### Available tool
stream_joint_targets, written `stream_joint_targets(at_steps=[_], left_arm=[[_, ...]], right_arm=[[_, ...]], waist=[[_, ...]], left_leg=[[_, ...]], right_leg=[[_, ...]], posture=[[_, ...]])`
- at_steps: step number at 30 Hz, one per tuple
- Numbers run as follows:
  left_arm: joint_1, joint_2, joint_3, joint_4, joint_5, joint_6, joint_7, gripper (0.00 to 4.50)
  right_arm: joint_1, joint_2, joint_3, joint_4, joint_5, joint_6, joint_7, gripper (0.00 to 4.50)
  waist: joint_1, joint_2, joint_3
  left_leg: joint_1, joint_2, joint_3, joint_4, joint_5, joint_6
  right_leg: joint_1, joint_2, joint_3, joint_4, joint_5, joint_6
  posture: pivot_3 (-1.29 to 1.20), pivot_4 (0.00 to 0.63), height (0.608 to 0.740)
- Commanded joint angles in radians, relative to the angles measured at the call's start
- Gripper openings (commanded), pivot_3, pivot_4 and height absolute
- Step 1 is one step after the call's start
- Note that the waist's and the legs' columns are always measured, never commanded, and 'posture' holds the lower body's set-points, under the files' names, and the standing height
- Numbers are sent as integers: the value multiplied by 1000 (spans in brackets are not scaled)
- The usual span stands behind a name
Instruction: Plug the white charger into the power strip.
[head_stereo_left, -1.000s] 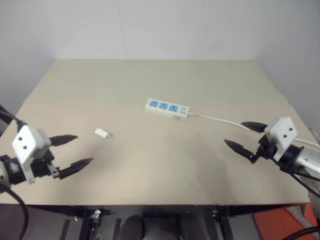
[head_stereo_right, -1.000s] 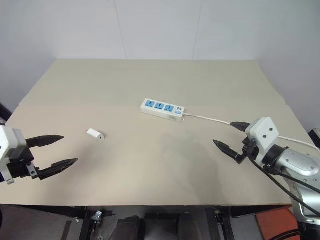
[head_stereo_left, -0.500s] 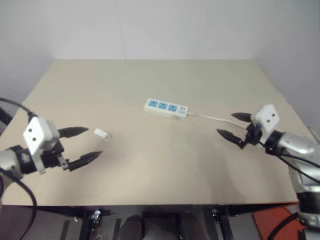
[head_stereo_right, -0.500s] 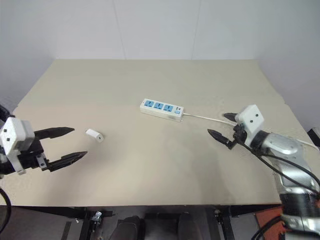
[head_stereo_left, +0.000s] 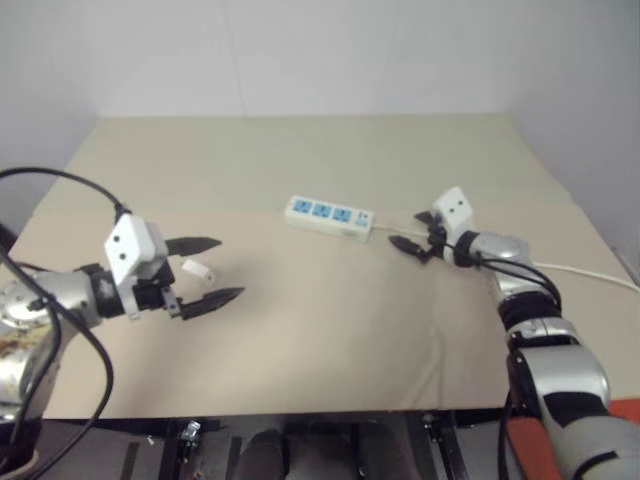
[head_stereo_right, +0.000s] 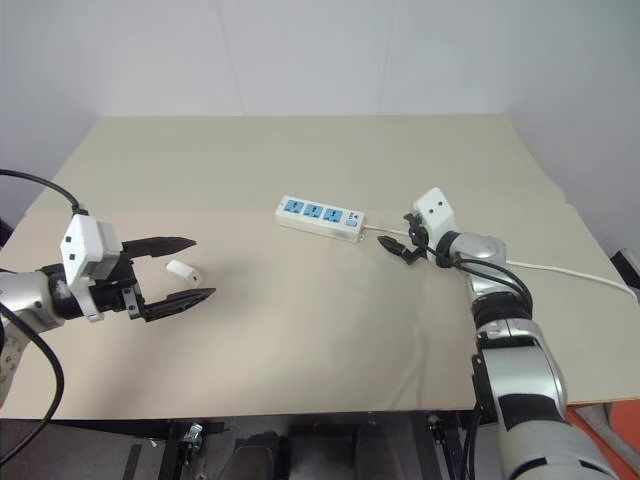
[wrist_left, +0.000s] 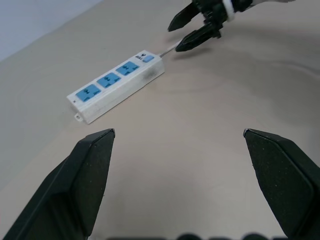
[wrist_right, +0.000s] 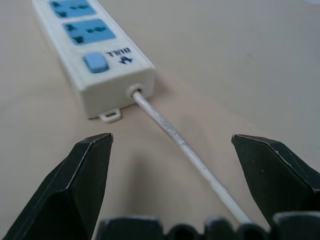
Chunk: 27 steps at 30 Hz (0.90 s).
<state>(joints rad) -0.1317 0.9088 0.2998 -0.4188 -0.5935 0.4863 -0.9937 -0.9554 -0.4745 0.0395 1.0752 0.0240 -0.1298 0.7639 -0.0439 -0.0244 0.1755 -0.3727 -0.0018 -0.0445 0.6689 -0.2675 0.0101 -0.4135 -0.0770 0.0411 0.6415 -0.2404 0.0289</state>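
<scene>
On the matte beige table (head_stereo_right: 300, 380), one long white plastic power strip (head_stereo_right: 321, 219) with three blue sockets lies centre; one small, seemingly blocky white charger (head_stereo_right: 181, 270) at eight o'clock sits lower than the open left hand (head_stereo_right: 178, 270)'s fingers; right hand (head_stereo_right: 402, 236) open astride the thin cable (wrist_right: 175, 137).

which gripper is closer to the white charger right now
Left. The left gripper is open with the white charger lying on the table, lower than its fingertips, untouched. The right gripper is far across the table, at the power strip's cable end.

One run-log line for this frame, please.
left gripper: open, high above table, not gripping | right gripper: open, over cable at power strip switch end | charger unplugged
</scene>
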Motion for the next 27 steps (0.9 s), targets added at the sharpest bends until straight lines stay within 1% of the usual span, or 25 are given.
stream_joint_targets(at_steps=[1,4,7,10,12,13,15,20,21,24,25,27], left_arm=[[-16,-5,4,-12,0,-25,3,4500],[-15,-8,1,-16,2,-26,5,4500],[-10,-8,4,-22,1,-25,3,4500],[1,-4,16,-29,-2,-24,0,4500],[7,-1,24,-32,-3,-22,0,4500],[10,0,28,-33,-4,-22,0,4500],[18,4,34,-35,-5,-21,-3,4500],[22,6,35,-33,-6,-21,-6,4500],[21,7,33,-32,-6,-22,-6,4500],[17,7,31,-29,-7,-21,-8,4500],[16,7,29,-28,-6,-20,-9,4500],[15,7,28,-27,-7,-20,-10,4500]], right_arm=[[-61,17,-7,94,-31,-52,-59,4488],[-101,45,-11,158,-52,-44,-102,4488],[-122,64,-10,201,-76,-21,-166,4488],[-130,75,-9,222,-92,4,-171,4488],[-129,78,-8,225,-99,7,-148,4120],[-126,78,-9,223,-96,4,-114,3940],[-119,77,-9,213,-92,-1,-52,3302],[-96,70,-3,197,-99,-15,26,1561],[-89,68,-1,192,-100,-20,44,1144],[-70,63,1,172,-97,-35,96,227],[-61,60,2,161,-94,-39,117,26],[-43,55,4,137,-90,-49,158,26]], waist=[[-3,0,0],[-7,0,0],[-17,0,0],[-23,0,0],[-25,0,0],[-25,0,0],[-25,0,0],[-26,0,0],[-28,0,0],[-30,0,0],[-30,0,0],[-29,0,-1]], left_leg=[[-1,0,0,-1,0,0],[-10,0,1,-1,3,-4],[-11,0,1,-1,3,-5],[-11,0,1,-1,3,-5],[-10,0,1,-1,3,-5],[-10,0,0,-1,3,-5],[-10,0,0,-1,3,-5],[-9,0,0,-1,3,-5],[-9,0,0,-1,3,-5],[-8,1,0,-1,3,-5],[-8,1,1,-1,3,-5],[-7,1,1,-1,3,-5]], right_leg=[[-2,0,1,0,0,0],[-12,0,2,6,0,0],[-12,0,2,6,1,1],[-11,0,2,6,1,2],[-11,0,2,6,1,2],[-11,0,2,6,1,2],[-11,0,2,6,1,2],[-10,0,2,6,1,2],[-10,0,2,6,1,2],[-10,0,2,6,1,2],[-10,0,2,6,1,2],[-9,0,2,6,1,2]], posture=[[0,150,740],[0,150,740],[0,150,740],[0,150,740],[0,150,740],[0,150,740],[0,150,740],[0,150,740],[0,150,740],[0,150,740],[0,150,740],[0,150,740]])
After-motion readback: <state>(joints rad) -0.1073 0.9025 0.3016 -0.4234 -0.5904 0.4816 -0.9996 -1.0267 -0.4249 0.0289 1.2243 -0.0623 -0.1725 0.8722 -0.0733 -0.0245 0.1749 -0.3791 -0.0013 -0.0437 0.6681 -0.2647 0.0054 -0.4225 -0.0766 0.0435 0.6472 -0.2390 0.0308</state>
